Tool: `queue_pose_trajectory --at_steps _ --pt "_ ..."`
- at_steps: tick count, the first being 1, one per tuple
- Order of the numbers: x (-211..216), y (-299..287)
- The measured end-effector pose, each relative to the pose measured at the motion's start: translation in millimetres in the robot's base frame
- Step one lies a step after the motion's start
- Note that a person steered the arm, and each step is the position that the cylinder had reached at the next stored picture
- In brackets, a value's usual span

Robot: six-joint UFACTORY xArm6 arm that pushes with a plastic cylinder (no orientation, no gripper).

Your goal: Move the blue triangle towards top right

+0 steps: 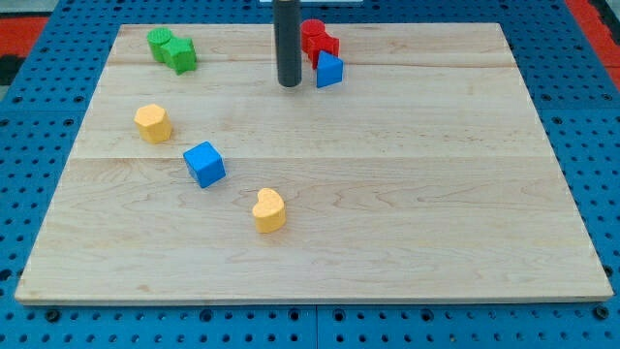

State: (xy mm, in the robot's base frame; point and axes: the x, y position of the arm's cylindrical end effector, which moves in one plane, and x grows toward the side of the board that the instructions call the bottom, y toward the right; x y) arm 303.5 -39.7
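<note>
The blue triangle (329,71) lies near the view's top centre of the wooden board (407,194), touching the red blocks (318,39) just above it. My tip (289,84) is the lower end of the dark rod. It stands just left of the blue triangle, a small gap apart.
Two green blocks (171,49) sit together at the view's top left. A yellow block (153,122) lies at the left, a blue cube (204,164) below and right of it, and a yellow heart-like block (269,210) lower, near the centre. A blue pegboard (39,97) surrounds the board.
</note>
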Motion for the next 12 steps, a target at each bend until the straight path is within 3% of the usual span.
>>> queue_pose_trajectory --at_steps 1,4,12 --pt "-10 -1" --pt "2 102" --pt "-70 190"
